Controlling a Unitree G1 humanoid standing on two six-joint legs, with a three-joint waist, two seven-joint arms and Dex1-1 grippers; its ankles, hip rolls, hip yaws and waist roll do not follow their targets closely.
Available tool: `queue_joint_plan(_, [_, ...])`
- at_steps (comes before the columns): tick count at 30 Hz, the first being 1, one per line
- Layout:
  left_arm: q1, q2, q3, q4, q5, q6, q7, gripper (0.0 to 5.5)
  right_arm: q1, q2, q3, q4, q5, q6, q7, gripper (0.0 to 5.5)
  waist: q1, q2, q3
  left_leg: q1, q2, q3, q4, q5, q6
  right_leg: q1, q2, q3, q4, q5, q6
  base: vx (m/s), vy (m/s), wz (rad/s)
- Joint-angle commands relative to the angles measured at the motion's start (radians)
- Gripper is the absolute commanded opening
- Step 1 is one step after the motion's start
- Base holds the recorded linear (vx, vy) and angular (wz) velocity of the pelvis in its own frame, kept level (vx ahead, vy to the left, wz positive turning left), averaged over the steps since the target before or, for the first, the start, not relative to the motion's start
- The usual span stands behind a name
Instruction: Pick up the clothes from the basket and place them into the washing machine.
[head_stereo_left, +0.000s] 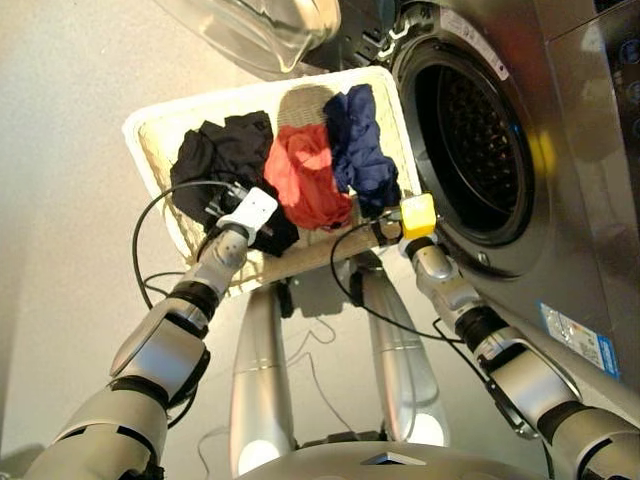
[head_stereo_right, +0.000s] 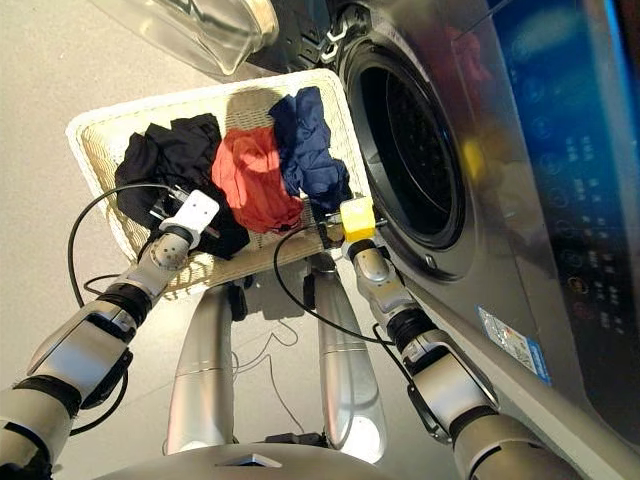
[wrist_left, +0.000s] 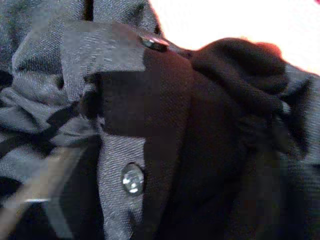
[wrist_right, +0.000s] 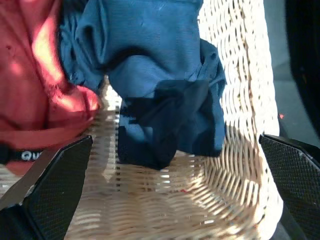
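Three garments: black (head_stereo_left: 225, 160), red (head_stereo_left: 305, 172) and navy (head_stereo_left: 358, 145) lie side by side in the basket (head_stereo_left: 150, 135), black on the robot's left, navy nearest the washer (head_stereo_left: 560, 120).
Washer: drum mouth (head_stereo_left: 475, 130) gapes, glass door (head_stereo_left: 270, 30) swung clear above the basket's far rim; nothing seen inside yet.
Left tool (head_stereo_left: 240, 212): down on the black garment at the basket's near side. The wrist view is filled with black and grey cloth with two buttons (wrist_left: 132, 179); fingers hidden, so I cannot tell whether it is wide, narrow or gripping.
Right tool (wrist_right: 170, 200): spread wide, empty, both fingers either side of the lower end of the navy garment, with bare weave below it. It hovers just over the basket's near corner beside the washer.
Handling: all three look light, limp and crumpled; they should bunch and drape, not slide. No stiffness to lean on, so a shallow pinch may catch a single layer and let the rest trail.
Where to grip: the navy piece's thick folded lump nearest the right tool; on the black one, the bunched ridge away from the buttons.
Risk, as I judge it: trailing cloth snagging on the basket rim or the door seal.
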Motion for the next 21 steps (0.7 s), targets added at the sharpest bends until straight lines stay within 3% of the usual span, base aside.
queue_joint_plan(1, [-0.044, 0.023, 0.064, 0.09, -0.057, 0.042, 0.041, 0.0, 0.014, 0.0, 0.016, -0.072, -0.004, -0.054, -0.002, 5.5, -0.018, 0.034, -0.011, 0.005, 0.016, -0.029, 0.018, -0.021, -0.025, 0.031, -0.003, -0.018, 0.124, -0.122, 0.071, 0.0, 0.0, 0.0])
queue_joint_plan(6, [-0.026, -0.009, 0.08, 0.097, -0.082, 0.033, 0.039, 0.0, 0.026, 0.005, 0.006, -0.039, -0.013, -0.054, 0.005, 5.5, -0.017, 0.045, -0.047, 0.028, 0.012, -0.033, -0.023, -0.01, -0.028, 0.045, -0.005, -0.019, 0.098, -0.115, 0.071, 0.0, 0.0, 0.0])
queue_joint_plan(13, [0.059, -0.067, 0.113, 0.051, -0.147, 0.008, 0.031, 0.0, 0.059, 0.001, -0.005, -0.02, -0.036, -0.046, 0.016, 5.5, 0.006, 0.061, -0.072, 0.152, 0.002, -0.023, -0.14, 0.022, -0.036, 0.145, -0.013, -0.019, 0.022, -0.094, 0.073, 0.0, 0.0, 0.0])
queue_joint_plan(19, [0.211, -0.113, 0.122, -0.162, -0.265, -0.049, -0.031, 0.0, 0.127, -0.026, -0.025, 0.011, -0.065, -0.029, 0.034, 5.5, 0.041, 0.085, -0.063, 0.341, -0.024, -0.02, -0.27, 0.062, -0.046, 0.325, -0.026, -0.023, -0.081, -0.073, 0.08, -0.005, -0.01, 0.013])
queue_joint_plan(20, [0.235, -0.114, 0.116, -0.217, -0.28, -0.056, -0.045, 0.0, 0.138, -0.033, -0.028, 0.016, -0.075, -0.027, 0.037, 5.5, 0.042, 0.085, -0.065, 0.358, -0.032, -0.018, -0.301, 0.099, -0.042, 0.348, -0.033, -0.027, -0.113, -0.045, 0.075, -0.032, -0.05, 0.095])
queue_joint_plan(21, [0.263, -0.111, 0.108, -0.276, -0.294, -0.067, -0.06, 0.0, 0.151, -0.042, -0.027, 0.023, -0.096, -0.025, 0.041, 5.5, 0.049, 0.091, -0.062, 0.392, -0.038, -0.019, -0.322, 0.107, -0.045, 0.382, -0.036, -0.031, -0.133, -0.042, 0.077, 0.0, 0.0, 0.0])
